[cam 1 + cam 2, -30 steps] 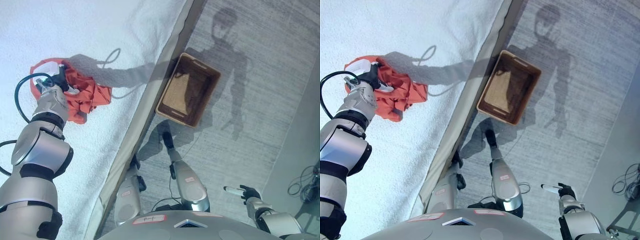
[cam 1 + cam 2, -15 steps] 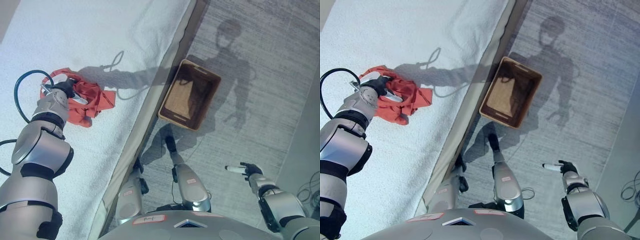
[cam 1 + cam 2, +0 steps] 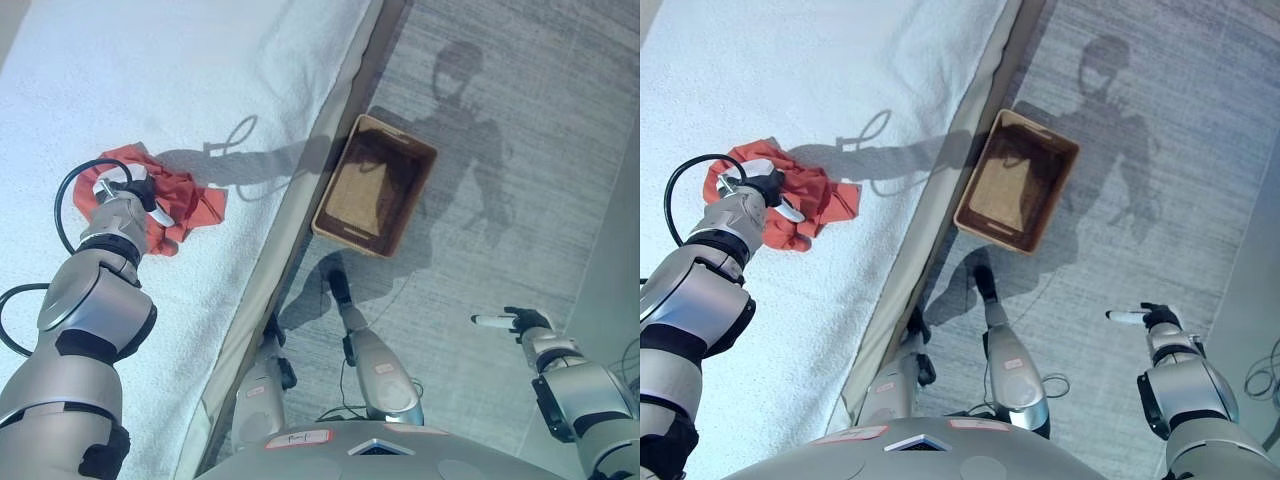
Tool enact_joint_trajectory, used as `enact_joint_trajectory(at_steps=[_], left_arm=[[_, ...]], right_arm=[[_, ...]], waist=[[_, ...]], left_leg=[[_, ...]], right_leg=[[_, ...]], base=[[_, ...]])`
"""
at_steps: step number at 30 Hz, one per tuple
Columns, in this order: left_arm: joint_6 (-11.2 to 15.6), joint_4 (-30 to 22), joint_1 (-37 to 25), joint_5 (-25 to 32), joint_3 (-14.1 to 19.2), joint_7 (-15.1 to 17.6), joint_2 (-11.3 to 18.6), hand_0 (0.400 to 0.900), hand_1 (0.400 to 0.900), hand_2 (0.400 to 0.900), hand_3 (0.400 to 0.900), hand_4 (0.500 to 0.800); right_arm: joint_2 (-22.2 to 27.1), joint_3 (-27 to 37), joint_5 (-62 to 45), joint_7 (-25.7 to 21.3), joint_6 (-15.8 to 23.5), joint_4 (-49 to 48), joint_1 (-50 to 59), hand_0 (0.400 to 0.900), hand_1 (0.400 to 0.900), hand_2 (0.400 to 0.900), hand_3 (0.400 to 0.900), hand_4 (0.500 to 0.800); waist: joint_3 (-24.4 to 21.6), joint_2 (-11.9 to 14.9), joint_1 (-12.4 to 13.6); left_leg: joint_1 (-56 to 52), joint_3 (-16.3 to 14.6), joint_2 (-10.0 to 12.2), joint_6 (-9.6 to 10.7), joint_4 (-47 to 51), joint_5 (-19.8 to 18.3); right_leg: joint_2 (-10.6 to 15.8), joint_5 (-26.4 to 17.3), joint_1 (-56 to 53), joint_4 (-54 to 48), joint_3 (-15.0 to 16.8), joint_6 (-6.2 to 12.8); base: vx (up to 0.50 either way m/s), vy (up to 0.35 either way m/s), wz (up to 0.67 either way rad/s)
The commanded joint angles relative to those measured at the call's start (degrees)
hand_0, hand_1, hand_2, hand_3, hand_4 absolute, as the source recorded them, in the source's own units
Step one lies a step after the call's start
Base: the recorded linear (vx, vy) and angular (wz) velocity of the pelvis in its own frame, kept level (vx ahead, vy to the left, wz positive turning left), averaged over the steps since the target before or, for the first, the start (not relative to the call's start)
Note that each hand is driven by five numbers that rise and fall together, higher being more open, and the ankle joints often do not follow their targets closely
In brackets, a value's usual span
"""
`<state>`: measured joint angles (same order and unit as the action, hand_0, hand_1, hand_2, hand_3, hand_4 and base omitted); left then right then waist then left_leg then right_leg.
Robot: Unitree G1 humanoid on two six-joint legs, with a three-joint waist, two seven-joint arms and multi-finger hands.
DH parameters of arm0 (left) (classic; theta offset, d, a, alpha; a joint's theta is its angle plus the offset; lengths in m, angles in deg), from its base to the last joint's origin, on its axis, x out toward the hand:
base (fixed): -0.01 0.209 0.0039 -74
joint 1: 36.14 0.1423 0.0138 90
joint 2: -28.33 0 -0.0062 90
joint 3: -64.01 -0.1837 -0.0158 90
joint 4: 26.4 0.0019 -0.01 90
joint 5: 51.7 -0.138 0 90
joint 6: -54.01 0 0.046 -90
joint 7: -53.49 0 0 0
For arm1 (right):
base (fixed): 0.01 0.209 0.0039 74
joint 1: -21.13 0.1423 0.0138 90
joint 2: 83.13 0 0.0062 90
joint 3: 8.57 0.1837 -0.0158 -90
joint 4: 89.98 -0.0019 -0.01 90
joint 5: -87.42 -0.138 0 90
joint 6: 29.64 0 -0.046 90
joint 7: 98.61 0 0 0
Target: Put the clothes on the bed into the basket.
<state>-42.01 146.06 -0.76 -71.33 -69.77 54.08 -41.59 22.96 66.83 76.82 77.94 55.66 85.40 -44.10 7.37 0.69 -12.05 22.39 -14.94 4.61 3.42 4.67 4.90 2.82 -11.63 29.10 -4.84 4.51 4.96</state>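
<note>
A red cloth [image 3: 170,200] lies bunched on the white bed [image 3: 200,80], left of middle. My left hand [image 3: 128,196] is over the cloth's left part with its fingers spread. It also shows in the right eye view [image 3: 752,195]. A brown woven basket [image 3: 372,185] stands empty on the grey carpet, close to the bed's edge. My right hand [image 3: 512,321] hovers over the carpet at the lower right, holding nothing, with a white-tipped finger held straight out to the left.
The bed's edge [image 3: 300,200] runs diagonally from the top middle to the bottom left, between the cloth and the basket. Grey carpet [image 3: 500,150] spreads right of the basket. A paler strip [image 3: 615,230] runs along the far right.
The red cloth is still bunched under my left hand. My right hand has moved up and to the right. The view has shifted slightly.
</note>
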Motion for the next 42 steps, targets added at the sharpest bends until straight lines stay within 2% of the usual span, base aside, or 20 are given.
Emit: enact_joint_trajectory(at_steps=[1, 8, 10, 12, 13, 15, 16, 17, 18, 19, 20, 22, 23, 26, 27, 29, 34, 38, 42], left_arm=[[-1.56, 6.61, -2.30, -0.99, 1.03, -1.02, -0.17, 0.400, 0.400, 0.400, 0.400, 0.500], [-2.03, 7.27, -0.66, -1.34, 2.06, -0.80, -0.73, 0.400, 0.400, 0.400, 0.400, 0.500], [-2.28, 6.93, 1.89, -0.19, 5.29, 0.81, -1.16, 0.400, 0.400, 0.400, 0.400, 0.500], [-2.10, 6.26, 4.14, 3.63, 10.19, 2.91, -2.02, 0.400, 0.400, 0.400, 0.400, 0.500], [-1.58, 5.62, 5.71, 10.35, 16.15, 5.21, -2.52, 0.400, 0.400, 0.400, 0.400, 0.500], [-0.40, 4.36, 9.60, 18.93, 24.31, 7.89, -3.19, 0.400, 0.400, 0.400, 0.400, 0.500], [0.61, 2.20, 11.55, 27.48, 30.11, 10.10, -4.92, 0.400, 0.400, 0.400, 0.400, 0.500], [1.14, 1.71, 14.11, 28.99, 32.07, 9.98, -6.58, 0.400, 0.400, 0.400, 0.400, 0.500], [2.09, 0.65, 15.07, 34.16, 34.68, 11.40, -8.59, 0.400, 0.400, 0.400, 0.400, 0.500], [4.00, -2.49, 16.42, 43.80, 38.85, 11.84, -11.97, 0.400, 0.400, 0.400, 0.400, 0.500], [4.88, -2.61, 18.33, 45.49, 39.61, 11.27, -14.55, 0.400, 0.400, 0.400, 0.400, 0.500], [7.64, -6.42, 18.02, 54.02, 39.81, 13.80, -22.02, 0.400, 0.400, 0.400, 0.400, 0.500], [8.05, -6.84, 18.47, 55.26, 38.86, 14.12, -24.52, 0.400, 0.400, 0.400, 0.400, 0.500], [9.96, -9.58, 17.78, 58.82, 35.14, 16.24, -29.69, 0.400, 0.400, 0.400, 0.400, 0.500], [9.96, -9.61, 17.77, 58.82, 35.12, 16.27, -29.68, 0.400, 0.400, 0.400, 0.400, 0.500], [11.45, -12.42, 16.55, 60.27, 31.37, 17.61, -32.94, 0.400, 0.400, 0.400, 0.400, 0.500], [11.58, -13.16, 15.18, 59.59, 28.57, 17.83, -34.28, 0.400, 0.400, 0.400, 0.400, 0.500], [11.42, -13.60, 12.23, 56.56, 25.98, 18.66, -34.70, 0.400, 0.400, 0.400, 0.400, 0.500], [10.57, -11.83, 10.55, 54.94, 25.91, 18.26, -34.04, 0.400, 0.400, 0.400, 0.400, 0.500]], right_arm=[[5.25, -0.73, -1.18, -2.12, -1.54, 5.45, 3.93, 0.900, 0.900, 0.900, 0.900, 0.800], [6.50, -0.92, -0.83, -1.67, -1.94, 6.20, 6.06, 0.900, 0.900, 0.900, 0.900, 0.800], [5.95, -0.66, -0.64, -1.64, -1.68, 5.86, 5.50, 0.900, 0.900, 0.900, 0.900, 0.800], [5.30, 0.13, -0.57, -1.66, -1.47, 5.62, 4.48, 0.900, 0.900, 0.900, 0.900, 0.800], [4.53, 1.01, -0.68, -1.75, -1.21, 5.65, 3.49, 0.900, 0.900, 0.900, 0.900, 0.800], [3.67, 2.96, -1.03, -2.06, -1.18, 5.76, 1.68, 0.900, 0.900, 0.900, 0.900, 0.800], [2.98, 4.03, -1.25, -2.02, -1.17, 5.84, 0.59, 0.900, 0.900, 0.900, 0.900, 0.800], [2.82, 5.01, -1.29, -2.70, -1.47, 5.73, -0.06, 0.900, 0.900, 0.900, 0.900, 0.800], [2.33, 5.89, -1.24, -2.97, -1.51, 5.86, -0.78, 0.900, 0.900, 0.900, 0.900, 0.800], [1.24, 6.65, -1.51, -3.45, -1.64, 5.81, -1.59, 0.900, 0.900, 0.900, 0.900, 0.800], [0.78, 7.05, -1.38, -3.92, -1.53, 5.61, -1.93, 0.900, 0.900, 0.900, 0.900, 0.800], [-2.26, 7.13, -1.69, -5.62, -1.61, 5.30, -2.76, 0.900, 0.900, 0.900, 0.900, 0.800], [-3.22, 7.00, -1.98, -6.40, -1.58, 5.17, -2.87, 0.900, 0.900, 0.900, 0.900, 0.800], [-5.89, 6.30, -3.28, -8.50, -1.40, 4.43, -2.27, 0.900, 0.900, 0.900, 0.900, 0.800], [-5.91, 6.32, -3.28, -8.51, -1.40, 4.42, -2.25, 0.900, 0.900, 0.900, 0.900, 0.800], [-7.93, 5.13, -5.20, -10.63, -0.86, 3.26, -1.03, 0.900, 0.900, 0.900, 0.900, 0.800], [-9.95, 3.83, -6.11, -12.16, -0.28, 2.31, -1.24, 0.900, 0.900, 0.900, 0.900, 0.800], [-10.07, 3.94, -6.67, -13.36, 0.74, 1.46, -4.37, 0.900, 0.900, 0.900, 0.900, 0.800], [-9.52, 4.34, -6.54, -13.68, 1.14, 1.31, -6.02, 0.900, 0.900, 0.900, 0.900, 0.800]], waist=[[4.79, 0.47, 0.96], [3.72, 1.17, 1.05], [2.39, 1.07, 1.29], [1.62, 0.76, 1.60], [1.12, 0.57, 2.01], [0.35, 0.17, 2.57], [-0.08, -0.04, 2.99], [-0.37, -0.27, 3.14], [-0.64, -0.49, 3.29], [-0.86, -0.72, 3.50], [-0.92, -1.00, 3.44], [-0.98, -1.46, 3.29], [-0.94, -1.79, 3.20], [-1.06, -2.65, 3.09], [-1.12, -2.54, 3.18], [-1.01, -3.57, 2.77], [-1.41, -4.52, 1.90], [-2.03, -5.78, 0.02], [-2.29, -7.13, -1.05]], left_leg=[[-0.43, -1.06, 1.63, 1.67, 0.33, 0.69], [-2.34, -1.38, 2.16, 2.01, 0.33, 0.00], [-3.95, -1.63, 2.30, 2.03, 0.33, -0.67], [-5.13, -1.71, 2.12, 2.00, 0.33, -1.14], [-5.71, -1.67, 1.94, 1.97, 0.33, -1.42], [-6.87, -1.53, 1.74, 1.90, 0.33, -1.78], [-7.47, -1.36, 1.59, 1.90, 0.33, -1.90], [-8.10, -1.25, 1.48, 1.88, 0.33, -2.10], [-8.65, -1.13, 1.39, 1.84, 0.33, -2.27], [-9.31, -0.87, 1.25, 1.83, 0.33, -2.49], [-9.97, -0.79, 1.09, 1.75, 0.33, -2.70], [-11.27, -0.60, 0.80, 1.54, 0.33, -3.03], [-11.98, -0.59, 0.67, 1.45, 0.33, -3.18], [-14.01, -0.64, 0.39, 1.14, 0.33, -3.60], [-13.86, -0.75, 0.33, 1.13, 0.33, -3.43], [-15.59, -1.17, -0.01, 0.89, 0.33, -4.00], [-17.10, -2.94, 0.13, 0.81, 0.33, -4.47], [-17.39, -5.45, 0.44, 0.89, 0.33, -4.93], [-18.17, -6.41, 0.87, 1.22, 0.33, -6.37]], right_leg=[[-1.67, 1.23, 0.26, -0.16, -2.84, 2.89], [-2.00, 1.99, -1.06, -0.16, -2.59, 2.59], [-1.96, 2.65, -2.38, -0.16, -2.43, 2.35], [-1.84, 3.16, -3.34, -0.16, -2.50, 2.14], [-1.72, 3.58, -3.89, -0.16, -2.52, 2.03], [-1.51, 4.20, -5.08, -0.16, -2.77, 1.82], [-1.44, 4.65, -5.78, -0.16, -2.91, 1.63], [-1.30, 4.99, -6.48, -0.16, -3.18, 1.51], [-1.14, 5.28, -7.09, -0.16, -3.30, 1.39], [-1.05, 5.71, -7.80, -0.16, -3.41, 1.21], [-1.00, 6.00, -8.50, -0.16, -3.64, 1.15], [-0.93, 6.49, -9.97, -0.16, -3.66, 0.97], [-0.90, 6.70, -10.72, -0.16, -3.78, 0.94], [-0.79, 7.30, -12.88, -0.16, -3.90, 0.98], [-0.75, 7.14, -12.69, -0.16, -3.77, 0.96], [-0.78, 7.48, -14.25, -0.16, -3.38, 1.23], [-1.10, 7.49, -14.88, -0.16, -2.22, 1.48], [-1.52, 6.93, -13.89, -0.16, -0.36, 1.66], [-1.93, 7.78, -13.89, -0.16, 0.49, 2.19]], base=[[0.02, -0.010, -0.07], [0.04, -0.017, -0.06], [0.07, -0.029, -0.05], [0.05, -0.026, 0.03], [0.05, -0.034, 0.08], [0.05, -0.050, 0.11], [0.05, -0.052, 0.11], [0.04, -0.046, 0.09], [0.04, -0.047, 0.10], [0.03, -0.042, 0.09], [0.02, -0.042, 0.09], [0.01, -0.015, 0.03], [0.00, 0.000, 0.00], [0.00, -0.014, -0.04], [-0.01, -0.006, -0.12], [0.00, 0.006, -0.20], [0.00, -0.009, -0.27], [0.01, -0.021, -0.31], [0.08, 0.015, -0.28]])
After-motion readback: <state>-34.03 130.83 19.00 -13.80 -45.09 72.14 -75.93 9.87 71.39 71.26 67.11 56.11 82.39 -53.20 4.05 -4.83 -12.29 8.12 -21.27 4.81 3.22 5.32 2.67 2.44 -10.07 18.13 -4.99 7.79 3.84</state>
